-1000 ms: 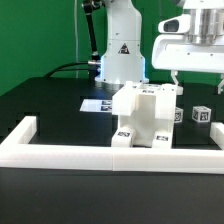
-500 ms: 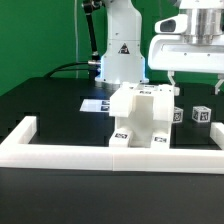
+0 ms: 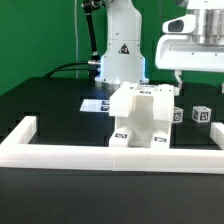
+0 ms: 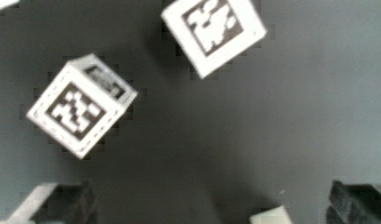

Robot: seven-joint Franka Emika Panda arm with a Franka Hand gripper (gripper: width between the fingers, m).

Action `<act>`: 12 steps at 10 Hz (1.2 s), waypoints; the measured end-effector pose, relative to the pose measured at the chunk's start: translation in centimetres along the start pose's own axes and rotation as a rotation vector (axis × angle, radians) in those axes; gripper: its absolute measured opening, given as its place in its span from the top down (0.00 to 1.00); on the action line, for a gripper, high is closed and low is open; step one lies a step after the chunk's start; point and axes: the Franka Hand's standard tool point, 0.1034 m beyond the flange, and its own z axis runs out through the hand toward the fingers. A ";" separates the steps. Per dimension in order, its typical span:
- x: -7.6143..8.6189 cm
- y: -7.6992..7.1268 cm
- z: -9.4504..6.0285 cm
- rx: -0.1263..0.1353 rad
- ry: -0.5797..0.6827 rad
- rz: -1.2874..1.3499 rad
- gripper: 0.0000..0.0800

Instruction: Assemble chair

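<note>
The end effector (image 3: 198, 78) hangs above the counter (image 3: 50, 105) at the exterior view's right. Its fingers (image 4: 59, 202) are spread wide, with nothing between them and touching nothing. Beneath it two small chair pieces, the left tagged block (image 3: 178, 115) and the right tagged block (image 3: 201, 116), sit apart on the counter. The blocky chair assembly (image 3: 140, 115) stands just beside the left tagged block, against the white border frame (image 3: 60, 150).

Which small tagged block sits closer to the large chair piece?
The exterior view's left block, beside the large chair piece; the other block stands apart.
</note>
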 end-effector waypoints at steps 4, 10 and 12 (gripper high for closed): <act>-1.2 -0.9 0.1 0.000 -0.005 -0.016 0.19; -1.1 -1.6 0.8 0.007 0.062 -0.299 0.19; -1.0 -1.4 0.8 0.010 0.059 -0.283 0.19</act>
